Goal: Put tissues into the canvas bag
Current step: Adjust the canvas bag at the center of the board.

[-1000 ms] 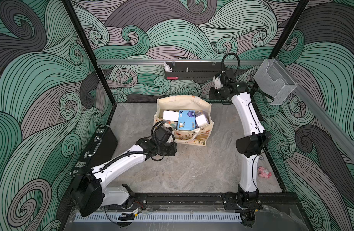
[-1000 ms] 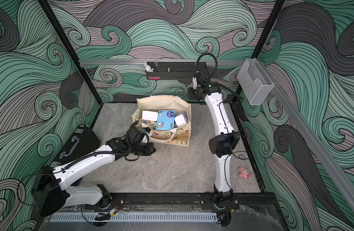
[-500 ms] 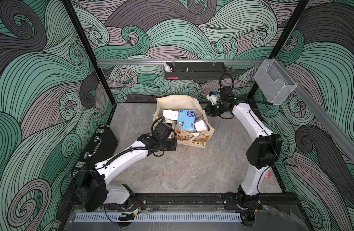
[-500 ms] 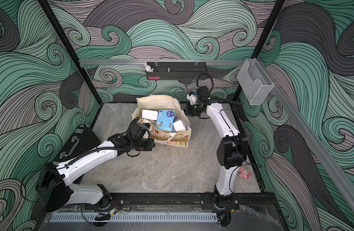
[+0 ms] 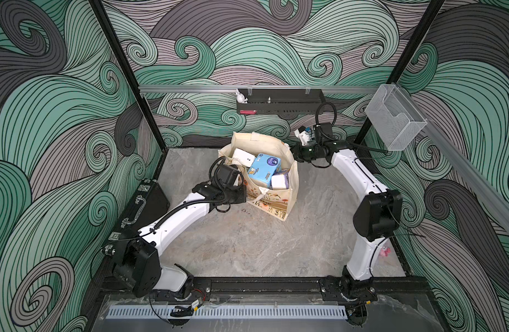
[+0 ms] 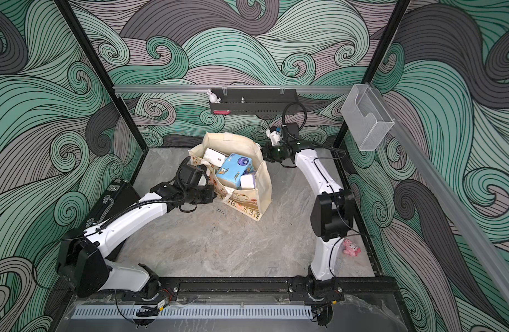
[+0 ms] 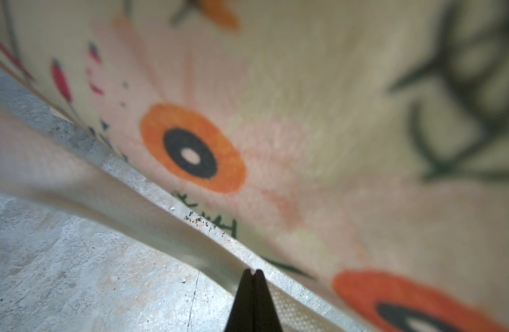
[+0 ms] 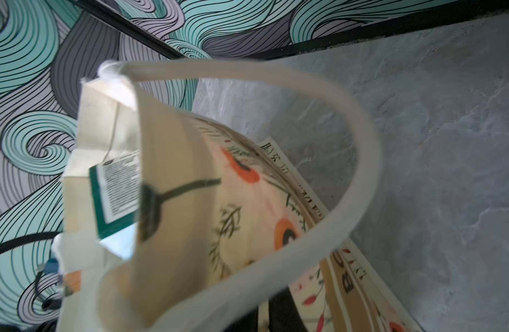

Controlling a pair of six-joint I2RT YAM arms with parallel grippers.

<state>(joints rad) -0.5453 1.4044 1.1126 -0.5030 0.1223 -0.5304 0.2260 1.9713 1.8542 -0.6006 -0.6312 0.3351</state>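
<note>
In both top views the bag (image 5: 293, 179) sits on the bench (image 5: 262, 244), tissues (image 5: 263, 169) packed inside. Left wrist: left claw (image 7: 253, 275) closed at its front strap (image 7: 89, 189), likely steadying it. Right wrist: right claw (image 8: 262, 314) seems clamped on the handle (image 8: 362, 161), probably keeping the mouth spread.

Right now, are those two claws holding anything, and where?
The left gripper pinches the front handle strap of the canvas bag; the right gripper appears to grip the rear handle loop.
</note>
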